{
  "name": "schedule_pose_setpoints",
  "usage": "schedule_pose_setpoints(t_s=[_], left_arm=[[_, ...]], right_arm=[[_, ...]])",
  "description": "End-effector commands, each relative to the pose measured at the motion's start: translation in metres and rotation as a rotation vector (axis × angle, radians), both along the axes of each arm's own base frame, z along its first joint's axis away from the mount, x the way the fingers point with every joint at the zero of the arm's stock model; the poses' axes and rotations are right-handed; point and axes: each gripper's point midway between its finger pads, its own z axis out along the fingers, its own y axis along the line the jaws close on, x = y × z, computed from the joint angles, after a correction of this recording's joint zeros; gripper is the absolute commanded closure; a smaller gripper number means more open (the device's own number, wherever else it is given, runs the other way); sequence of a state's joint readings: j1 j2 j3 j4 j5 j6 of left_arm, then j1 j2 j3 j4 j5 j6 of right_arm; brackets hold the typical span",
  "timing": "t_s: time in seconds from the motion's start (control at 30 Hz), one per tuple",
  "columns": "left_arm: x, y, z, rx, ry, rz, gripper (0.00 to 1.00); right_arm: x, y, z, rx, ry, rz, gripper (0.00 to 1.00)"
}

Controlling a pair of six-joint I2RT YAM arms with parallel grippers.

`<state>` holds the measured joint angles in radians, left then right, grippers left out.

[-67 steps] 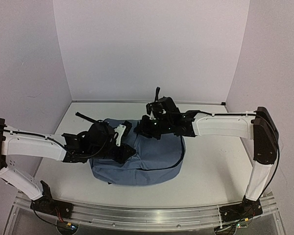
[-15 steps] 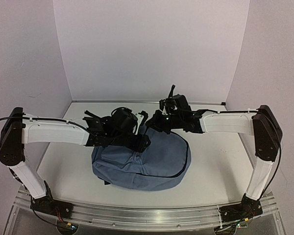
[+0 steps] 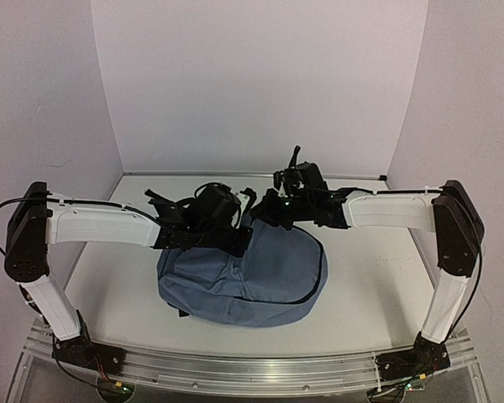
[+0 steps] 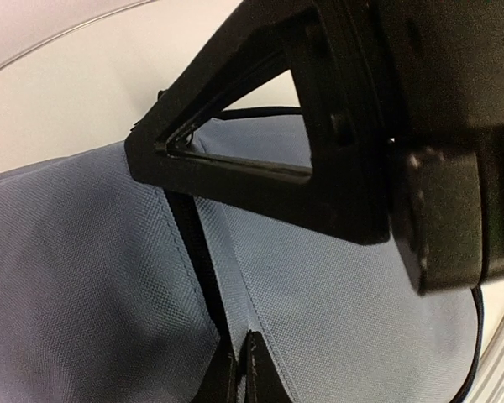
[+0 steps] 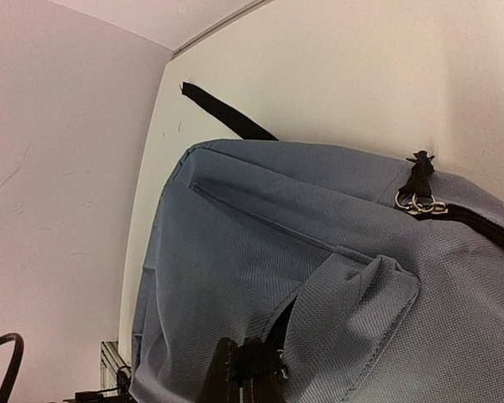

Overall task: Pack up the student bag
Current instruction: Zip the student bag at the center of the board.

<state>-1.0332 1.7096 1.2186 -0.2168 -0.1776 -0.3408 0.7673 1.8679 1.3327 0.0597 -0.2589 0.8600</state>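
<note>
Near the centre of the bench (image 3: 374, 277), the student bag (image 3: 252, 281) is lying flat, its top pointing toward the rear edge. The left gripper (image 4: 242, 371) is pinching the blue fabric at a dark strip (image 4: 197, 252), fingers closed. The right gripper (image 5: 242, 369) is clamping a black zipper pull.

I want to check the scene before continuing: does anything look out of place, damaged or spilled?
Nothing looks spilled or torn. The student bag lies slumped on the table, and one black strap trails loose onto the table beside it. The left gripper seems to pinch its fabric, and the right gripper a black zipper pull.
</note>
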Motion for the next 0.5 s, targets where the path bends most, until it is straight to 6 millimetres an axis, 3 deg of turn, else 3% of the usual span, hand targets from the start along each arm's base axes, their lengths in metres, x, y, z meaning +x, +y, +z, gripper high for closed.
schedule_pose_setpoints(t_s=[0.0, 0.17, 0.33, 0.47], left_arm=[[0.0, 0.001, 0.001, -0.007, 0.004, 0.004, 1.0], [-0.016, 0.007, -0.014, 0.001, 0.06, -0.037, 1.0], [-0.035, 0.022, -0.041, 0.04, 0.145, -0.055, 1.0], [-0.047, 0.035, -0.048, 0.033, 0.184, -0.044, 1.0]], right_arm=[[0.018, -0.013, 0.054, 0.077, -0.132, -0.076, 1.0], [0.023, -0.015, 0.061, 0.079, -0.149, -0.096, 1.0], [0.032, -0.019, 0.068, 0.087, -0.158, -0.111, 1.0], [0.04, -0.026, 0.071, 0.086, -0.165, -0.131, 1.0]])
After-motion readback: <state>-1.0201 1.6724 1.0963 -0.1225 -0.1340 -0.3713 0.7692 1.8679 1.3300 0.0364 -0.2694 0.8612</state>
